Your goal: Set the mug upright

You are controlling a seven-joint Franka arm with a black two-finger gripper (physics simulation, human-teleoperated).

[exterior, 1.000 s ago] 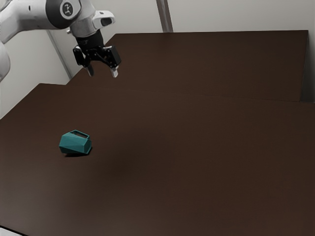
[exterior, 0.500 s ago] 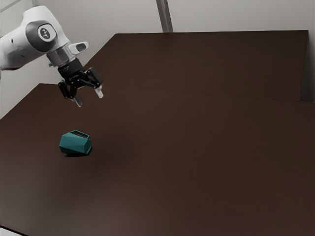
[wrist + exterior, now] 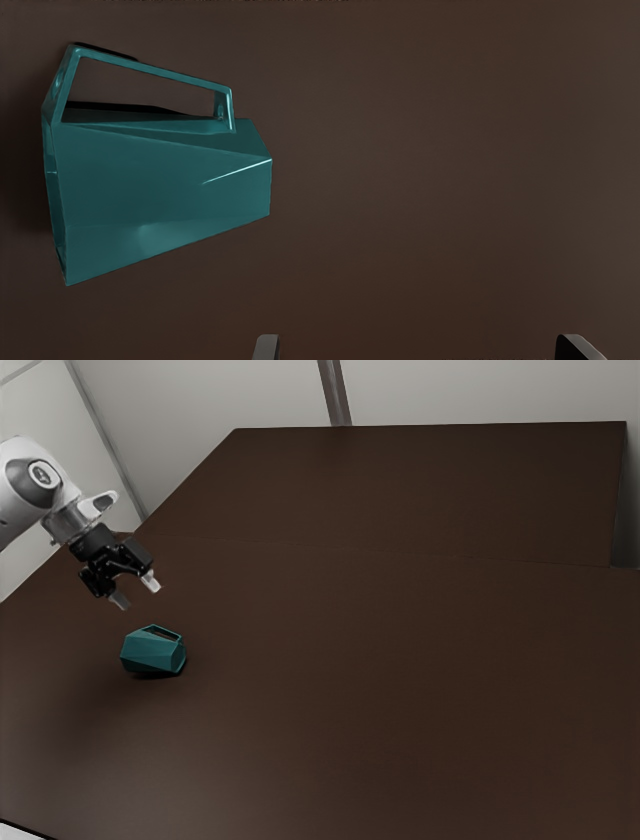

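Fingers parted and empty, the mug tipped on its side.
At the exterior view's left, my arm (image 3: 40,485) is cut off by the edge; then come my spread fingers (image 3: 136,592), above and apart from the teal, many-sided mug (image 3: 153,650) lying on the desk (image 3: 380,690). Its body narrows away from the mouth, which I see too edge-on to look inside; its underside is hidden.

The mug (image 3: 153,651) lies on its side on the table (image 3: 400,710), toward the exterior view's left. The gripper (image 3: 136,592) is positioned above the table, apart from the mug.
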